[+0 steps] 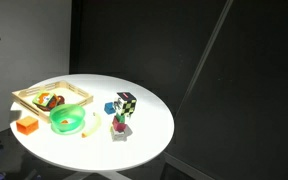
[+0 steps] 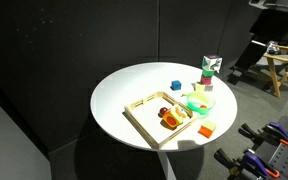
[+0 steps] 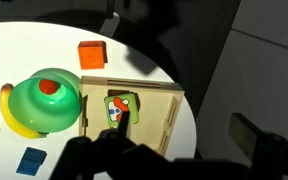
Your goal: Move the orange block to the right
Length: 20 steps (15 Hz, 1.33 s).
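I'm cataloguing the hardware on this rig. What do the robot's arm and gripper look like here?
Very little shows. In the wrist view the gripper is a black, bulky, blurred silhouette along the bottom edge. I can make out no markings, labels or cables on it. The arm's links cannot be made out with any certainty in either exterior view, so their colour and shape cannot be told.

In the wrist view the pincer (image 3: 149,158) is a dark blur cut by the bottom edge, covering the near part of the wooden tray (image 3: 154,88). The green bowl (image 3: 44,100) hides part of a yellow piece (image 3: 6,112). In an exterior view the tray's contents (image 1: 50,100) are too small to tell
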Tool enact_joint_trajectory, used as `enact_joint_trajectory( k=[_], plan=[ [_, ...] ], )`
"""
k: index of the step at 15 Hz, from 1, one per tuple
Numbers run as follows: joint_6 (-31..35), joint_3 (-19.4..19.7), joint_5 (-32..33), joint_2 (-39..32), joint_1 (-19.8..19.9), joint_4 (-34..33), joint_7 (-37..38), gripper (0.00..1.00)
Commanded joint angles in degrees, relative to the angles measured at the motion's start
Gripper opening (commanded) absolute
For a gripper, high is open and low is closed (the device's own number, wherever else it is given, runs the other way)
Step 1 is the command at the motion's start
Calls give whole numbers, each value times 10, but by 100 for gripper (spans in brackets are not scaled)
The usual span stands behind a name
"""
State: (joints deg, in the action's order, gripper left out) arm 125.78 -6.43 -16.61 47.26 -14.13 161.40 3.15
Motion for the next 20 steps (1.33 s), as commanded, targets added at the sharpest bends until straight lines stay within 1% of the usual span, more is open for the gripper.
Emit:
enact_joint_trajectory(
  k=[1,7,9,14,20],
  plan=[
    [-3,-1,-1,-1,2,-1,-1,100],
    [-3,-1,-1,-4,2,-1,-1,100],
    [-1,-2,5,-7,8,-3,1,100],
    [5,-9,40,-10,41,-6,11,100],
    [12,-9,99,-24,87,-8,13,100]
  ],
)
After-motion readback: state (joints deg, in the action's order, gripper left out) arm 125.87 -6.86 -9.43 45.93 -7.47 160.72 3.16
